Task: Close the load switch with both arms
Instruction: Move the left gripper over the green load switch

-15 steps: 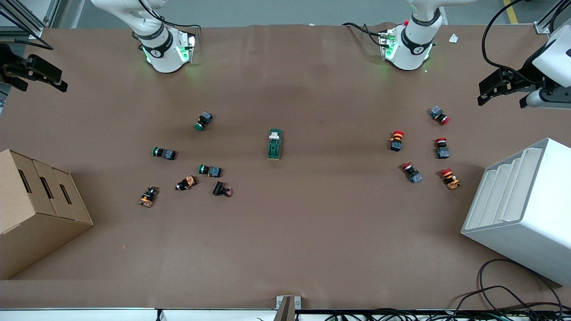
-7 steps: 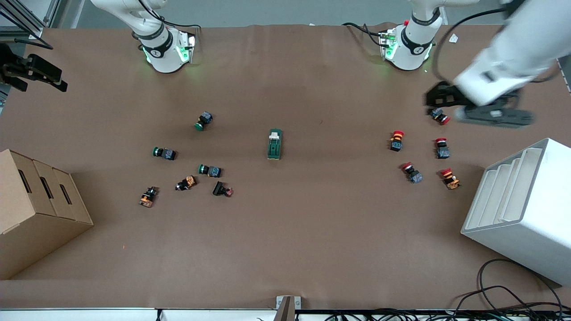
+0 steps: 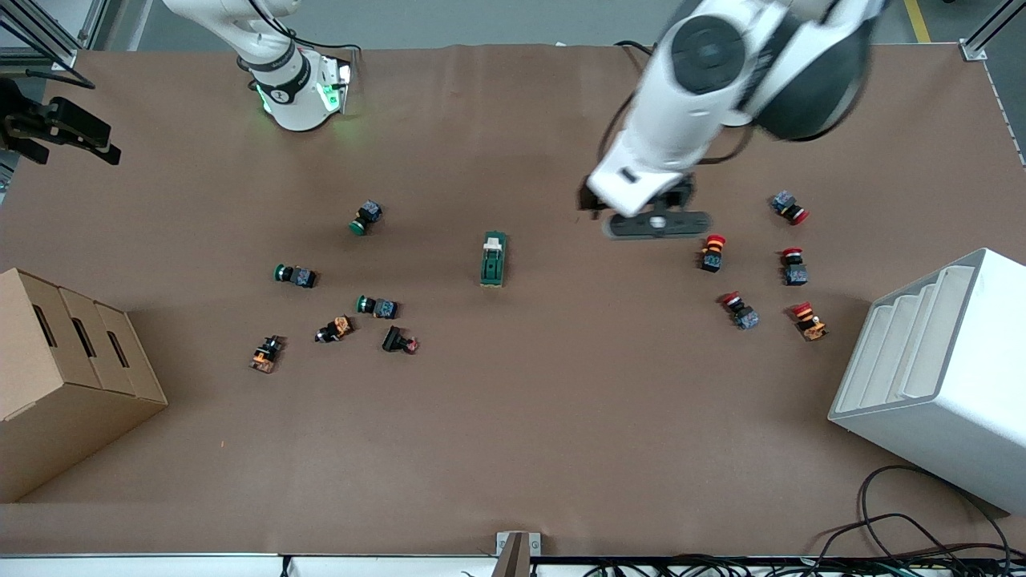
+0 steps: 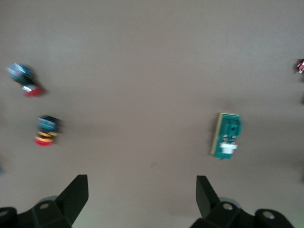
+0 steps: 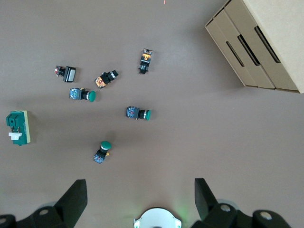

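Observation:
The load switch (image 3: 494, 259), a dark green block with a white lever at the end toward the robots' bases, lies mid-table. It also shows in the left wrist view (image 4: 226, 135) and the right wrist view (image 5: 18, 127). My left gripper (image 3: 641, 216) hangs in the air over bare table between the switch and the red buttons. It is open and empty in its wrist view (image 4: 141, 187). My right gripper (image 3: 108, 152) waits high over the right arm's end of the table. It is open and empty (image 5: 141, 187).
Several green and orange push buttons (image 3: 377, 306) lie toward the right arm's end. Several red push buttons (image 3: 712, 252) lie toward the left arm's end. A cardboard box (image 3: 64, 377) and a white stepped bin (image 3: 938, 377) stand at the table's two ends.
The left arm has swung from its end of the table toward the middle and now hangs high, still well short of the switch. The right arm and the switch have not moved.

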### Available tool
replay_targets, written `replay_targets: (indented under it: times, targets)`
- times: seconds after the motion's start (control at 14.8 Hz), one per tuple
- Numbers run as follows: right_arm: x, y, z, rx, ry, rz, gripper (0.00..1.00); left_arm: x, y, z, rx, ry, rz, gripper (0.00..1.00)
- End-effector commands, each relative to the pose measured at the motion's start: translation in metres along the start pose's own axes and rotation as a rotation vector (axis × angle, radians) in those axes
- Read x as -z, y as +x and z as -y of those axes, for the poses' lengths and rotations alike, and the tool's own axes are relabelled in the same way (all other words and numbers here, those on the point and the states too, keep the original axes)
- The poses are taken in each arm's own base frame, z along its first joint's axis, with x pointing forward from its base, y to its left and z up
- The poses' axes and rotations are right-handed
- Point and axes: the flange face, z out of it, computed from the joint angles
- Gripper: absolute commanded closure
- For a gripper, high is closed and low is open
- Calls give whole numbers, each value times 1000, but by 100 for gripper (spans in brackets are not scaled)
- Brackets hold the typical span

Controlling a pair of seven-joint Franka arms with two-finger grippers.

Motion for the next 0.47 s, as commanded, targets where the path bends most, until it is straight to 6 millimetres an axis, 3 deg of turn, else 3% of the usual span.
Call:
replay_targets:
  times: [0.0,0.2,0.41]
  targets:
    - [2,-9,-2,10,-6,-5,0,-49,-47,-63,109,1,-50,0]
    - [2,-9,-2,10,-7,-5,0,-130,-90,-121,222,66,-115,0]
    - [1,-9,-1,14,-28,-5,0,-183,-126,-161,289,42,-187,0]
